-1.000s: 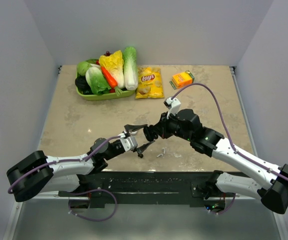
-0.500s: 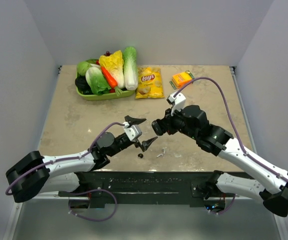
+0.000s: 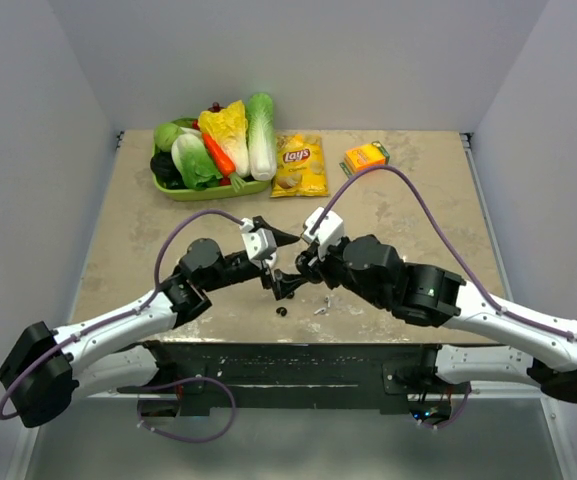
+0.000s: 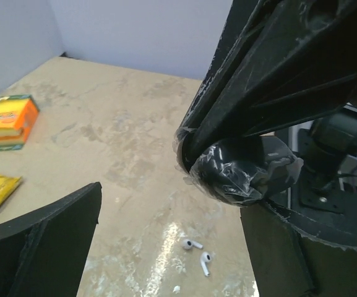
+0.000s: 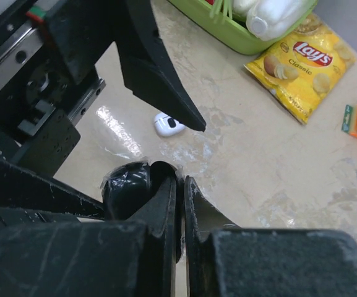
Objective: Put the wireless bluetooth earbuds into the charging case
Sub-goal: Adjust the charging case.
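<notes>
My right gripper (image 3: 312, 252) is shut on the thin edge of a black rounded charging case (image 5: 125, 185) wrapped in clear film. The case also shows in the left wrist view (image 4: 240, 168), held above the table. My left gripper (image 3: 279, 262) is open and empty, with its fingers on either side of the case. Two white stemmed earbuds (image 4: 197, 253) lie on the table below, between the left fingers. From above they are a small white speck (image 3: 320, 308). A white rounded piece (image 5: 169, 124) lies by the left fingertip.
A tiny black rounded piece (image 3: 280, 311) lies on the table near the front edge. A green tray of vegetables (image 3: 164, 186), a Lay's bag (image 3: 299, 164) and an orange box (image 3: 365, 158) sit at the back. The black base rail (image 3: 288, 362) runs along the near edge.
My right gripper rose with the case. My left arm rose slightly and its gripper opened wider, so its open fingers now flank the case.
</notes>
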Robot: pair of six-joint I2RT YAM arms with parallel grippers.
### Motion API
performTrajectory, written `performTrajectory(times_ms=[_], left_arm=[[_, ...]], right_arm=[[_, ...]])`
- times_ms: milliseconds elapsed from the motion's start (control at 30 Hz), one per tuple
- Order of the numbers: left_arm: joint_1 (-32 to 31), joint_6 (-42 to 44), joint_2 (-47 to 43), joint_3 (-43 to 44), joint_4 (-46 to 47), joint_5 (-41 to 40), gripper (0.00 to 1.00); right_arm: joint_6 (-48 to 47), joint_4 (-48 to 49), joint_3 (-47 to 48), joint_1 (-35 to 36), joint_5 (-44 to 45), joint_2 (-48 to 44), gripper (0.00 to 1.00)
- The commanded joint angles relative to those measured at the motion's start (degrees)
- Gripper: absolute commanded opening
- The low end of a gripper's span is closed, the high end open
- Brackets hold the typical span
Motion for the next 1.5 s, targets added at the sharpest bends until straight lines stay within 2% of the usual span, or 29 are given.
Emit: performTrajectory(times_ms=[0,33,67,133,267,467,600,767,1233,1333,1467], left_arm=[[4.01,-5.73,1.15,4.52,-0.48,20.75,0.96],[4.28,-6.09,1.42,4.70,-0.04,23.73,0.96],[4.37,-6.26,1.69,4.79,-0.30,24.28,1.00],[4.37,-6.18,2.04,4.88,-1.26,25.51,1.00],[4.37,-7.84,0.73,3.39,-0.05,25.86,1.00],[4.45,-12.06,-0.16,2.68,6.28,25.07,1.00],[4.63,-13.21,3.96,5.83,7.25,27.88,1.00],[4.81,-14.18,8.36,7.95,7.87,27.63,1.00],[7.09,-18.39,11.88,12.17,10.24,28.23,1.00],[7.09,-18.48,13.37,13.14,9.98,29.37,0.95],[7.09,-18.66,15.39,13.75,9.80,30.96,0.77]], right_arm=[[-4.69,-3.97,4.09,3.30,10.36,0.52,0.00],[-4.77,-3.89,4.19,3.22,10.54,-0.09,0.00],[-4.86,-3.62,4.10,3.22,10.72,-0.62,0.00],[-4.86,-3.45,3.75,3.30,13.60,-1.32,0.00],[-6.00,-4.32,4.54,3.30,18.09,-1.50,0.00],[-7.06,-3.71,4.28,3.74,17.39,-1.86,0.00],[-7.32,-3.89,4.28,4.97,18.02,-0.89,0.00],[-7.23,-3.71,3.93,5.59,18.89,-0.89,0.00],[-7.85,-3.09,2.87,7.87,22.76,0.61,0.00],[-7.85,-2.92,2.78,8.14,23.03,0.78,0.00],[-7.85,-2.65,2.52,8.23,23.11,0.78,0.00]])
